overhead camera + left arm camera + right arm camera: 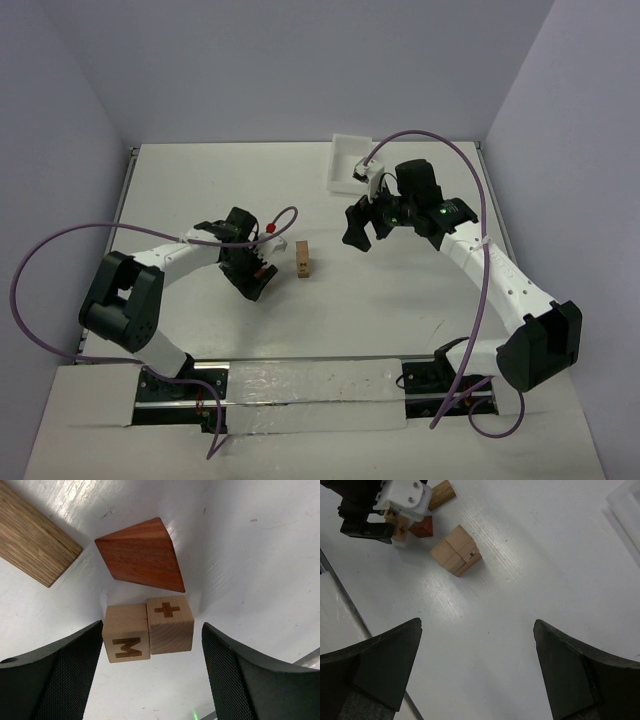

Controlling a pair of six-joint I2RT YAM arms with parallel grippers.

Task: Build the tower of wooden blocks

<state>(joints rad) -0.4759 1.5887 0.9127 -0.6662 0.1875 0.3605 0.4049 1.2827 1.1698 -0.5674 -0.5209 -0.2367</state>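
Two cubes (147,630) sit between the left fingers (60,675)

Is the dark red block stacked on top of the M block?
No, the dark red block lies on the white table just past the M block, not on top of it.

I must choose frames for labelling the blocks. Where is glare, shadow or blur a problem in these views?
Left wrist view: engraving on the M block and plus block is sharp; glare streaks on the table; shadow beside the reddish block. Right wrist view: pale blocks clear, sheen beside them. Top view: even light, soft shadows, those blocks tiny.
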